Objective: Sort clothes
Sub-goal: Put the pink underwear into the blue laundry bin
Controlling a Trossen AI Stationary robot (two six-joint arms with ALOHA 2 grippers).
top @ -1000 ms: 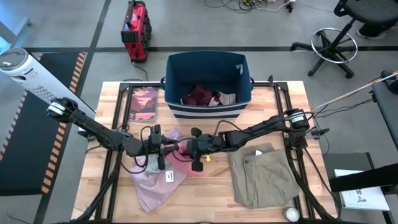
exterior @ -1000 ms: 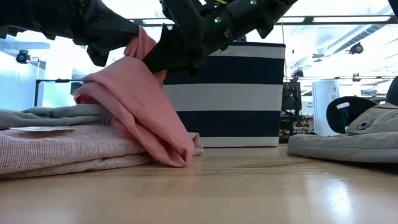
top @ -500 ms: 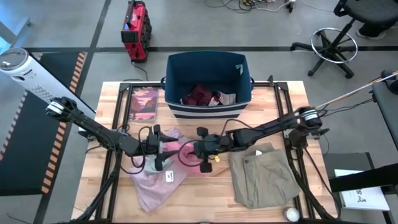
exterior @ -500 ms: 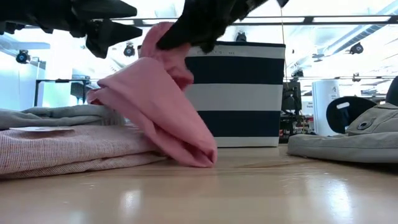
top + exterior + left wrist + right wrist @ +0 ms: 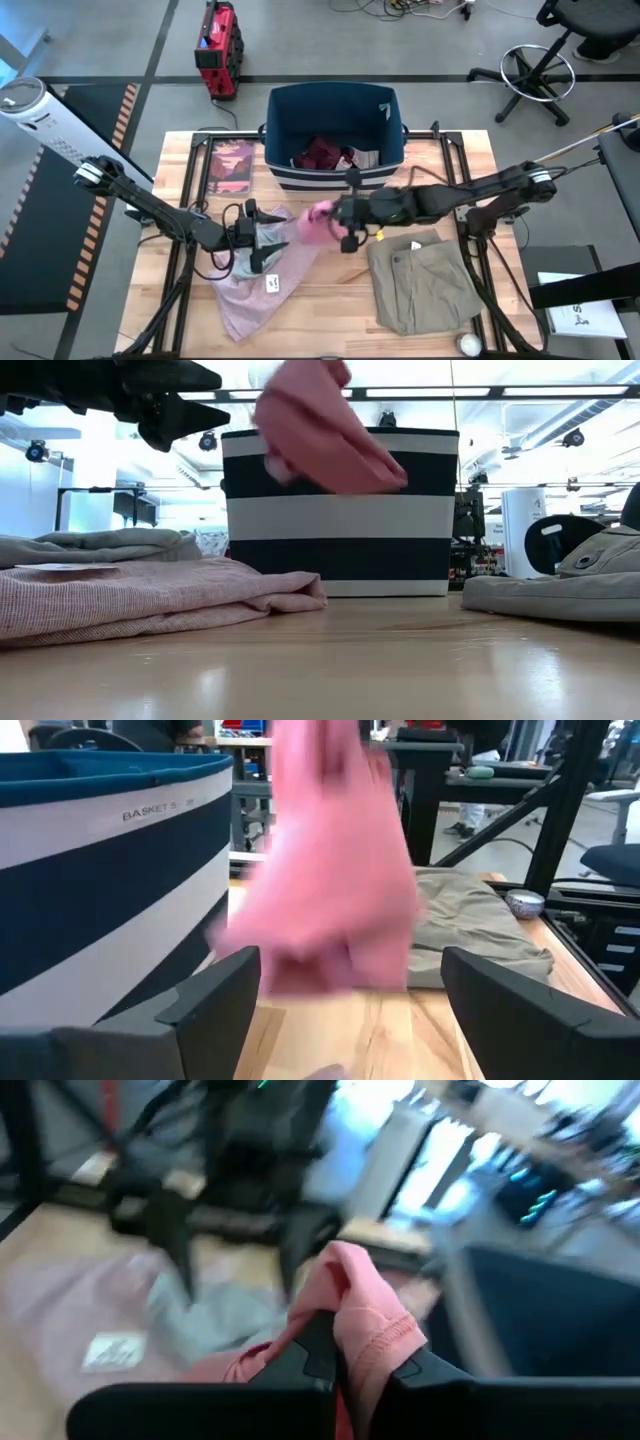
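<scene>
My right gripper (image 5: 343, 218) is shut on a small pink garment (image 5: 320, 220), held in the air in front of the navy striped bin (image 5: 335, 175). It also shows in the low view (image 5: 325, 430). My left gripper (image 5: 265, 240) is open and empty, above the large pale pink garment (image 5: 255, 295) and a grey-teal piece (image 5: 243, 264) that lie flat on the table. The pink garment hangs beyond its fingers in the left wrist view (image 5: 335, 880). The khaki-grey garment (image 5: 420, 280) lies spread at the right. Maroon clothes (image 5: 322, 152) lie in the bin. My right gripper pinches a bunched fold of the pink garment (image 5: 352, 1342) between its two fingers. The cloth stands up past the fingertips (image 5: 318, 1342) in several layers. The garment is lifted clear of the table, and its loose part hangs below the gripper (image 5: 340, 455).
A flat pink-covered book (image 5: 232, 165) lies left of the bin at the far edge. A small pale ball (image 5: 467, 344) sits at the near right corner. Bare wood (image 5: 330, 310) shows between the two large garments.
My right gripper has gone up and toward the table's right and far edge, toward the bin, with the pink garment. The garment's lower end, which lay on the table beside the pale pink garment, now hangs clear of it.
</scene>
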